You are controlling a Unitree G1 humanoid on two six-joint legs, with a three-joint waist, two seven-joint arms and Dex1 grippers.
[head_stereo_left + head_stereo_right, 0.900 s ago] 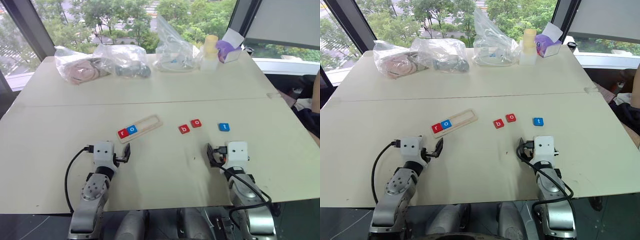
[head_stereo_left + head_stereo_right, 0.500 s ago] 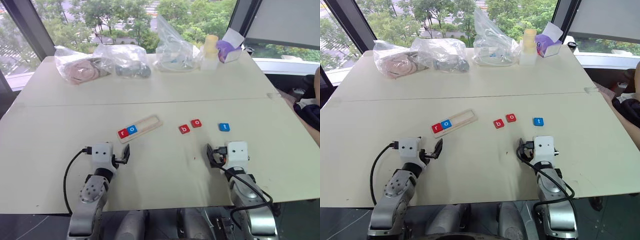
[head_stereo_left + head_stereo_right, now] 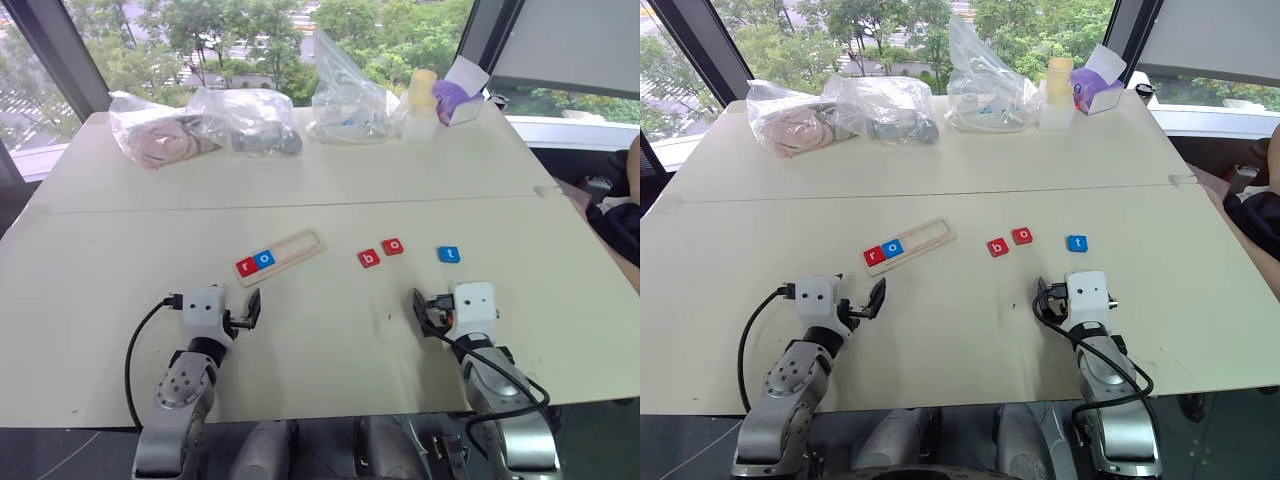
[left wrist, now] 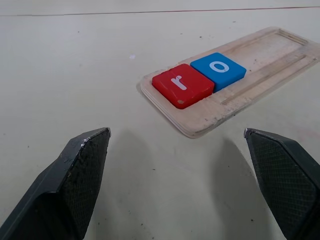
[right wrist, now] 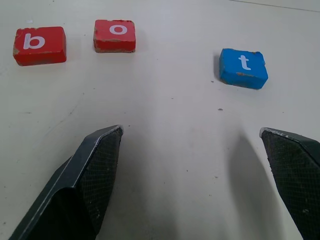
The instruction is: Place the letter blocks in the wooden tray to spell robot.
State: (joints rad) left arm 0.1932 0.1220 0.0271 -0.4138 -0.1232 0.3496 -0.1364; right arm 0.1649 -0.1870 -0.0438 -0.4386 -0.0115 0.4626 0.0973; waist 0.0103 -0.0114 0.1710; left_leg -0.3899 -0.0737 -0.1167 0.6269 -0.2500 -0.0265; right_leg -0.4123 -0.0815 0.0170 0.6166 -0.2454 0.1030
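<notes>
one pale wooden tray [image 3: 281, 256] holds two square letter tiles: red r [image 4: 182, 88], blue o [image 4: 218, 68]; three loose on table [image 3: 320, 340]: red b [image 5: 39, 45], red o [image 5: 114, 35], blue t [image 5: 243, 68]; left gripper [image 4: 187, 185], right gripper [image 5: 192, 182] fingers spread wide, empty.

Bare table [image 3: 330, 330] between and ahead of both grippers. Ahead of left gripper [image 4: 185, 165], spread wide and empty: open run up to tray [image 3: 300, 245], near end taken by red r [image 4: 182, 85] and blue o [image 4: 218, 68], far part of slot free. Ahead of right gripper [image 5: 192, 170], likewise wide: clear surface up to red b [image 5: 39, 45], red o [image 5: 115, 35] and blue t [image 5: 243, 67], gaps between them. Far edge crowded with plastic bags [image 3: 250, 118] and a bottle [image 3: 420, 105].
</notes>
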